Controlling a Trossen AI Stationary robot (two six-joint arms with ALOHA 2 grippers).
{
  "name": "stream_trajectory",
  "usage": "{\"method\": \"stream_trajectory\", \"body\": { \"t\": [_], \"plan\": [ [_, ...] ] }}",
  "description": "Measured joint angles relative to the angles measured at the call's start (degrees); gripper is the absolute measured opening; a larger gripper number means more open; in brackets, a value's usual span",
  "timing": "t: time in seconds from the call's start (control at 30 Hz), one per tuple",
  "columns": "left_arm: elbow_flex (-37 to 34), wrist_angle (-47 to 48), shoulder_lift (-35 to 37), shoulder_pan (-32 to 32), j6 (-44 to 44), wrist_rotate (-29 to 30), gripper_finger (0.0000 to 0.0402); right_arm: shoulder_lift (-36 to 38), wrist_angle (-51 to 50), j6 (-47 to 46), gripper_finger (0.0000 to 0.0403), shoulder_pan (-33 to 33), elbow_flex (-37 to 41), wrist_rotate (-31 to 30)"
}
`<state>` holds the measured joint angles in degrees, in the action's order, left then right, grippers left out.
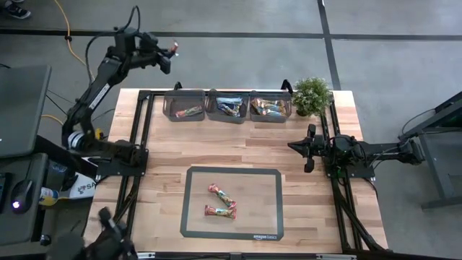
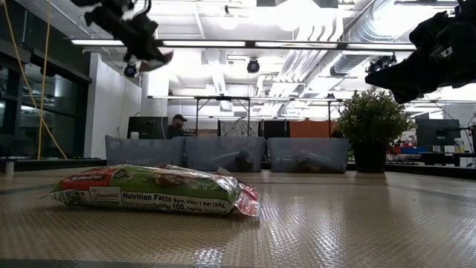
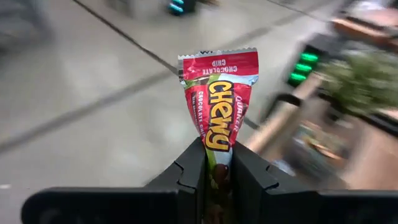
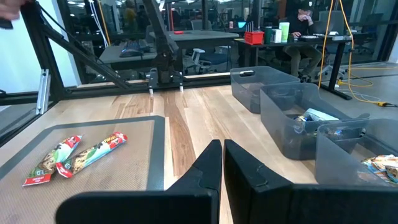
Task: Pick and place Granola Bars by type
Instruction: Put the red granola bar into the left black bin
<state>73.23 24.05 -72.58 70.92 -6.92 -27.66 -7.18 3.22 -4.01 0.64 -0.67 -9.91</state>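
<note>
Wooden planks make up the worktop [image 1: 238, 148], carrying a grey mat [image 1: 191, 217] near the front and three bins [image 1: 227, 107] beside a potted plant [image 1: 312, 94] at the far edge. The left wrist view shows the left gripper [image 3: 217, 165] with fingers clamped on a red bar [image 3: 219, 93], long axis running straight out from them; it is raised beyond the far left corner. Two bars [image 1: 220, 202] lie on the mat, roughly left to right. At the right edge the right gripper [image 1: 310, 148] waits, fingers together.
</note>
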Motion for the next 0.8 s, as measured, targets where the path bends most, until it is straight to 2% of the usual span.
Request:
{"method": "stream_trajectory", "body": {
  "t": [0.17, 0.23, 0.37, 0.57, 0.8],
  "plan": [
    [0.0, 3.8, -5.6, 1.8, -4.6, -14.1, 0.0053, 0.0, 0.0, 0.0, 0.0000, 0.0, 0.0, 0.0],
    [0.0, 5.3, -7.8, 1.4, -6.3, -16.0, 0.0053, 0.0, 0.0, 0.0, 0.0000, 0.0, 0.0, 0.0],
    [0.0, 10.4, -10.2, 1.1, -14.3, -12.1, 0.0053, 0.0, 0.1, 0.0, 0.0000, 0.0, 0.0, 0.0],
    [0.0, 19.2, -11.0, -3.0, -32.7, 1.0, 0.0053, 0.0, 0.1, 0.0, 0.0000, 0.0, 0.0, 0.0],
    [-0.1, 23.7, -11.8, -9.1, -43.8, 8.2, 0.0053, 0.0, 0.0, 0.0, 0.0000, 0.0, 0.0, 0.0]
  ]
}}
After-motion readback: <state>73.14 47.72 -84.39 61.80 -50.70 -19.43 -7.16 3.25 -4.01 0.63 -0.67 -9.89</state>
